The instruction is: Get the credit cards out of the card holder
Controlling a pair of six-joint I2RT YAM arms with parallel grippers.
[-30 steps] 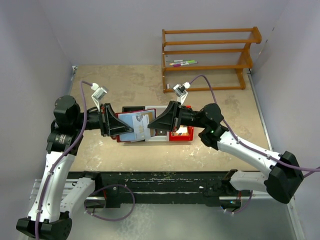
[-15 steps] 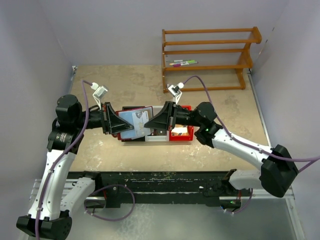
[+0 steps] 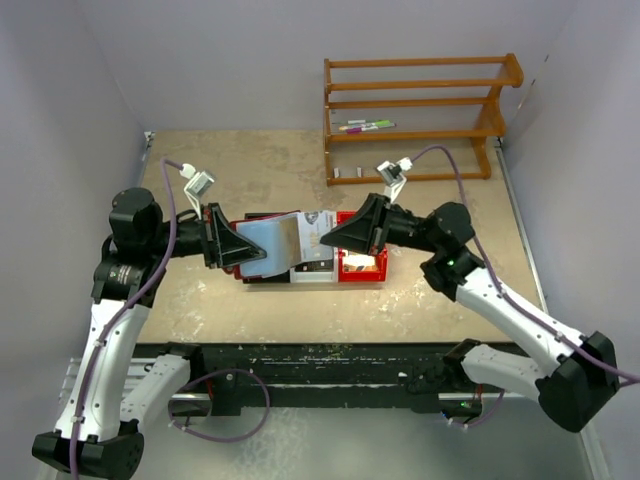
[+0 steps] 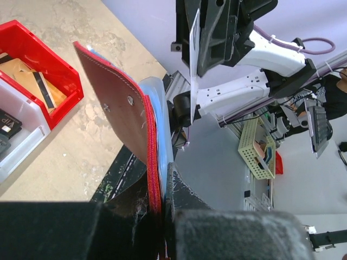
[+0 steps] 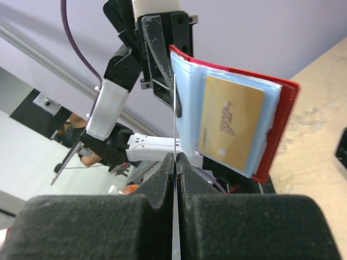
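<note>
Above the bench (image 3: 250,170), left jaws pinch the open card holder (image 3: 268,243). Right jaws pinch a pale credit card (image 3: 315,221) just beside it.

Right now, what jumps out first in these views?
The maroon card holder hangs in the air above the trays, clamped in the left arm's jaws. The right arm's jaws pinch a thin card just beside it. A gold card sits in one of the holder's blue sleeves.
</note>
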